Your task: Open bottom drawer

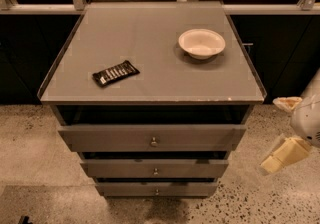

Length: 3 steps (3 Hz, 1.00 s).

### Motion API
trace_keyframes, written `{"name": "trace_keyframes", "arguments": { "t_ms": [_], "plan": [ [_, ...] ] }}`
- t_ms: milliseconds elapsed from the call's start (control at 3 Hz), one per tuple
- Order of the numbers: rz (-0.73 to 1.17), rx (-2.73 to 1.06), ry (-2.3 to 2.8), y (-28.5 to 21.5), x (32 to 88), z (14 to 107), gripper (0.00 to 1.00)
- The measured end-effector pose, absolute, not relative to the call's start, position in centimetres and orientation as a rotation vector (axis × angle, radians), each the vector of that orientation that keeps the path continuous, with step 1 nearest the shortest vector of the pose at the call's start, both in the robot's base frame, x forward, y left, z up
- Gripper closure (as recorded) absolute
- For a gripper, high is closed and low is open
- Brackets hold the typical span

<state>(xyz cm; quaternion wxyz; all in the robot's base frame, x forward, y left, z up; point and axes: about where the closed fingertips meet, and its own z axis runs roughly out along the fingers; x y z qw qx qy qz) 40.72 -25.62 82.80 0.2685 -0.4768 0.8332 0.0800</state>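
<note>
The grey cabinet has three drawers below its top. The bottom drawer point(125, 189) is the slimmest, with a tiny round knob point(156, 191) at its centre, and its front sits level with the others just above the floor. My gripper point(281, 130) is at the right edge of the view, to the right of the cabinet at about the height of the upper two drawers. Its two cream fingers point(284, 156) stand apart, open and empty. It touches nothing.
On the cabinet top point(150, 43) lie a white bowl point(201, 43) at the right and a dark snack bar point(115, 73) at the left. The top drawer point(100, 138) and middle drawer point(115, 168) sit above the bottom one. Speckled floor point(30, 168) surrounds the cabinet.
</note>
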Motion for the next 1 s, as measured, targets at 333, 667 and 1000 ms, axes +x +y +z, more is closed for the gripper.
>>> {"name": "trace_keyframes", "arguments": {
  "t_ms": [333,667,1000],
  "plan": [
    [0.230,-1.285,2.252,-25.6,40.8,82.2,0.00],
    [0.232,-1.204,2.285,-26.5,39.5,80.7,0.00],
    [0.357,-1.062,2.301,-27.6,37.4,74.9,0.00]
  ]
}}
